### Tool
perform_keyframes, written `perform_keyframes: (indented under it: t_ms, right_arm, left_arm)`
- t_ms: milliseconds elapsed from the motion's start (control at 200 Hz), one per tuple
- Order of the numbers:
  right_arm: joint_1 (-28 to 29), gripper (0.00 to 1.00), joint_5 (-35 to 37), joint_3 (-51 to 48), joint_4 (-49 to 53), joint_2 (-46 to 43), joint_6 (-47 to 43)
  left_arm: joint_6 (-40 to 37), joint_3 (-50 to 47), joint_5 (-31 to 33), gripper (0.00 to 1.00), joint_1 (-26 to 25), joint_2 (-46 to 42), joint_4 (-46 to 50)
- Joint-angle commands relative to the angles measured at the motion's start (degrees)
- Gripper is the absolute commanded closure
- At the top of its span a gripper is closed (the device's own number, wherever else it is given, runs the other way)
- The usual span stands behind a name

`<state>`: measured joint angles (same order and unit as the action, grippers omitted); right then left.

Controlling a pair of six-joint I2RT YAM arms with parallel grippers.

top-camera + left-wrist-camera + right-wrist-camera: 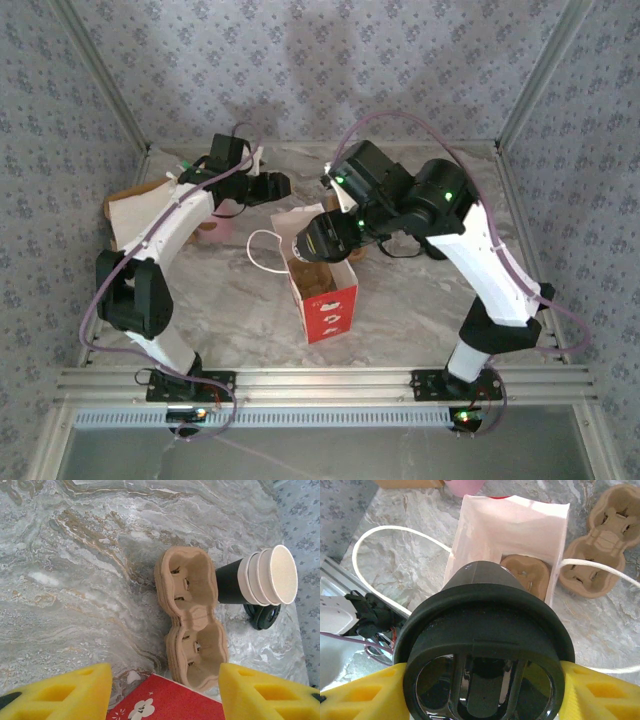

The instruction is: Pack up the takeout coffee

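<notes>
The takeout coffee (pixel 485 645), a black paper cup with its black plastic lid on, is clamped between my right gripper's (pixel 482 692) yellow fingers (pixel 605 692). It hangs just above the open mouth of the red paper bag (pixel 322 300), lid toward the camera. In the top view the cup (pixel 312 243) sits over the bag's back rim. My left gripper (pixel 165 692) stands open behind the bag. A red panel of the bag (pixel 165 705) shows between its fingers, and they do not touch it. From above, the left gripper (pixel 272 187) is at the bag's far left.
A brown cup carrier (pixel 525 577) lies on the bag's floor. A stack of carriers (pixel 192 615) rests on the table beyond the bag. Beside it are nested cups standing upright and a loose black lid (pixel 262 616). The bag's white handles (pixel 395 535) loop outward.
</notes>
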<state>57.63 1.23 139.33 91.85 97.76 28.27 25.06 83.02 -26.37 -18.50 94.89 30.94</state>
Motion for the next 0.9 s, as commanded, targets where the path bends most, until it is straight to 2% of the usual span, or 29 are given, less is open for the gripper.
perform_keyframes:
  t_ms: [0, 480, 894]
  right_arm:
    - [0.3, 0.36, 1.7, 1.6, 10.9, 0.5, 0.8]
    - [1.0, 0.36, 0.9, -5.3, 11.0, 1.7, 0.9]
    - [2.8, 0.36, 1.7, -6.9, 11.0, 4.1, 1.4]
  left_arm:
    - [-0.4, -1.7, -2.4, 0.41, 1.0, -1.9, -1.6]
    - [-0.4, -4.8, -4.0, 0.41, 2.8, -2.1, -3.5]
    - [0.0, -7.5, -5.3, 0.42, 2.9, -2.0, -5.4]
